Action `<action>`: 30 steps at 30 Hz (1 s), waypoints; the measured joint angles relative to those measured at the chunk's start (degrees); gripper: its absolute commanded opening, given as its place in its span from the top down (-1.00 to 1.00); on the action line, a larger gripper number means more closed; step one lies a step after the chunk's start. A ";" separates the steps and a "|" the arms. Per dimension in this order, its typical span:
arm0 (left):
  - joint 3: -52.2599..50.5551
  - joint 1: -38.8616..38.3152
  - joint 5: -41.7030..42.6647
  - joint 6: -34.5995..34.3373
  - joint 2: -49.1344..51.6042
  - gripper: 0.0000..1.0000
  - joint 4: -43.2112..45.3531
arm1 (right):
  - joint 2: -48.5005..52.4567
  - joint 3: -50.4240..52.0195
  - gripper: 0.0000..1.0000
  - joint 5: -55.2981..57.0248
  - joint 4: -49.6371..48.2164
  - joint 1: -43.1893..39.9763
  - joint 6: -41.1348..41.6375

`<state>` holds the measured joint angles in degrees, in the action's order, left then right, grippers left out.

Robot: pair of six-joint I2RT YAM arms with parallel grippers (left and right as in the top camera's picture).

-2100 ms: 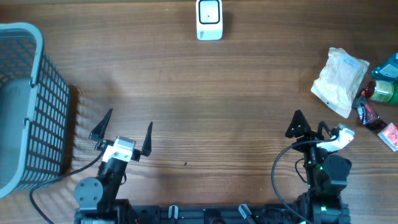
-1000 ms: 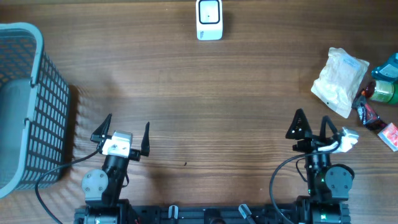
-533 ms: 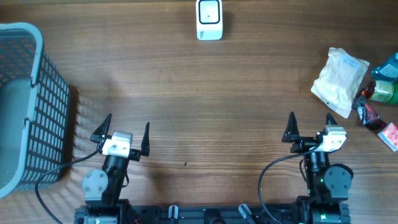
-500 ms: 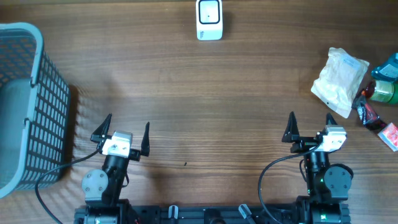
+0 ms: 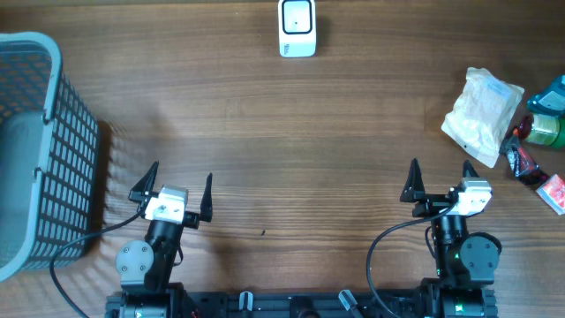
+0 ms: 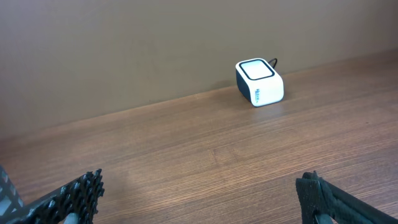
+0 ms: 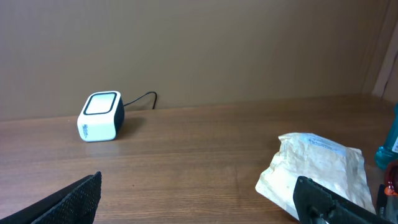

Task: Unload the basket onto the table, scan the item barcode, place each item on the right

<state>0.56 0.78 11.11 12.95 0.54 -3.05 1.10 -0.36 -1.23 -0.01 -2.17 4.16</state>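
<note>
Right gripper newly turned, apart from white pouch.

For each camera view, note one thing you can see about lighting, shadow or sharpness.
Overhead: even, soft light; the basket throws a faint shadow onto the table beside it. Left wrist: the scanner is sharp, the left fingertips dark and soft-edged. Right wrist: the white packet reads clearly, the right fingertips are dark silhouettes.
</note>
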 measured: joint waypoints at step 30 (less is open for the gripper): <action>0.00 -5.40 -1.01 -0.04 -0.02 -1.00 -0.13 | 0.00 0.00 -1.00 0.00 0.02 0.00 0.00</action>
<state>0.56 -4.62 10.11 12.91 0.51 -3.18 1.10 -0.36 -1.23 0.01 -2.17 4.16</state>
